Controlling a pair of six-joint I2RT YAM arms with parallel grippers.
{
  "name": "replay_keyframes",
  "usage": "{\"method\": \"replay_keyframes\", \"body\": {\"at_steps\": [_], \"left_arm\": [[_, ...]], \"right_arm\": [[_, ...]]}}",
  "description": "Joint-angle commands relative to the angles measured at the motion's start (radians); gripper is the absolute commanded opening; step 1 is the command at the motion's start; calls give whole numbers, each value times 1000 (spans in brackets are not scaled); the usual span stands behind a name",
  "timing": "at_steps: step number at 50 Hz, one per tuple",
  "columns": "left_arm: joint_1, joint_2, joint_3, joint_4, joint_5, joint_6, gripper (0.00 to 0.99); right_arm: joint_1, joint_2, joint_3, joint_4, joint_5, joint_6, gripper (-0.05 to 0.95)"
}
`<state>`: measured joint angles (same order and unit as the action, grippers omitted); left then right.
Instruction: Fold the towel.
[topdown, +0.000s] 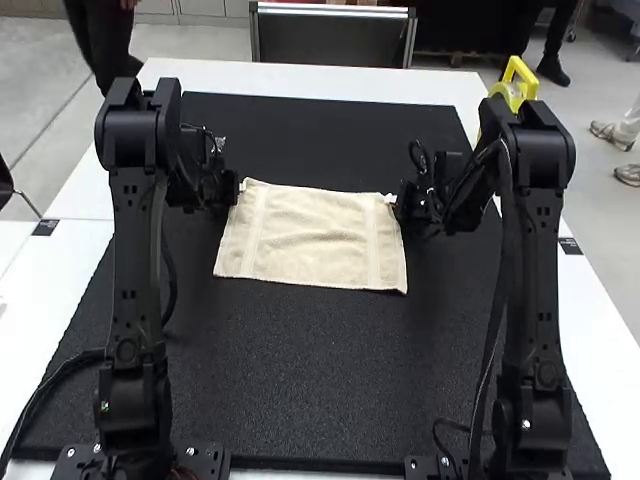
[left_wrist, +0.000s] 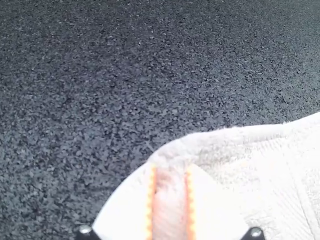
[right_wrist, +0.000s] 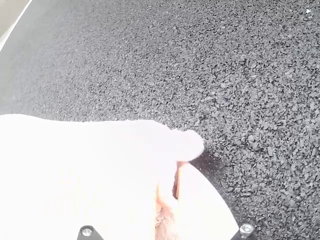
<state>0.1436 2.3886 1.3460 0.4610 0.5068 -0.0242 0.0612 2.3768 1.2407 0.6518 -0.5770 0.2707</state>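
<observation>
So, the cream rectangular cloth towel (topdown: 310, 238) was lying spread, with small wrinkles, on the black rough mat (topdown: 300, 400), between the two arms. The left gripper (topdown: 238, 187) was pinching its far left corner between white fingers (left_wrist: 215, 210) with orange pads, and the right gripper (topdown: 394, 201) had its fingers (right_wrist: 200, 200) closed on the far right corner, where the cloth was bunched a little
</observation>
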Motion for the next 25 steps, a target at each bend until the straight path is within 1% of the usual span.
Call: {"method": "replay_keyframes", "body": {"at_steps": [1,2,4,6,7,10,25], "left_arm": [[-18,38,7,-8,44,-10,179],[-18,40,8,-8,44,-10,179],[-18,38,7,-8,45,-10,162],[-18,38,7,-8,45,-10,103],[-18,40,7,-8,45,-10,69],[-18,41,7,-8,45,-10,28],[-12,40,4,-12,53,-11,28]], "right_arm": [[0,38,11,-9,-32,16,136],[0,38,9,-9,-32,15,134],[0,38,8,-7,-32,12,70],[-1,39,6,-3,-32,7,-7],[-1,39,5,2,-32,5,-18],[-3,39,5,5,-32,4,-18],[-8,33,-3,43,-32,10,-20]]}}
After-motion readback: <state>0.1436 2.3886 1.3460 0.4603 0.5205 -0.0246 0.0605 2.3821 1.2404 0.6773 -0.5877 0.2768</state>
